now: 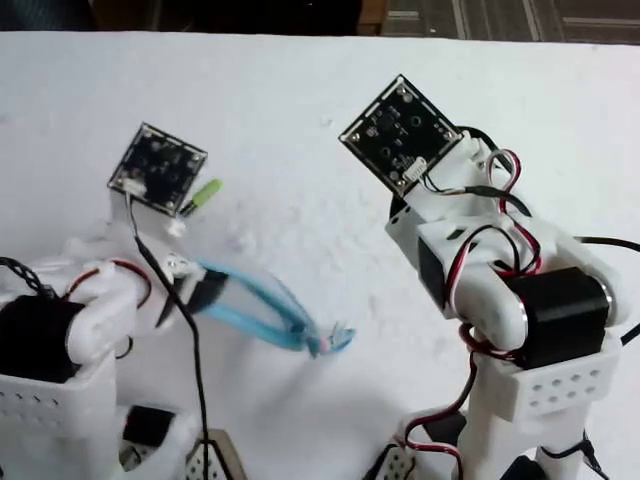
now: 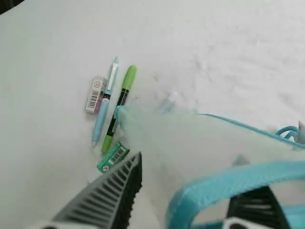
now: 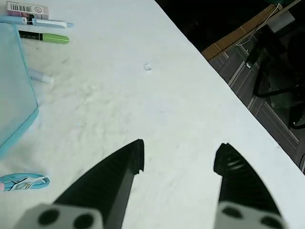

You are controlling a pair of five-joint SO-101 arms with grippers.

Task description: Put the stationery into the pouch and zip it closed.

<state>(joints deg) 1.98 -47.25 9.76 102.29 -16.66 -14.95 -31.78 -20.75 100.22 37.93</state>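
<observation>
Blue-rimmed pouch (image 1: 255,305) lies near the middle of the table (image 1: 300,100), its left end at the left gripper (image 2: 190,174). That gripper's fingers are spread, and the blue rim runs between them. Farther off on the left, outside the pouch, a pale box (image 2: 96,94), pen (image 2: 106,102), highlighter (image 2: 121,107) and green box (image 2: 113,157) lie close together. Right gripper (image 3: 181,152) hangs released over the table, right of the pouch.
</observation>
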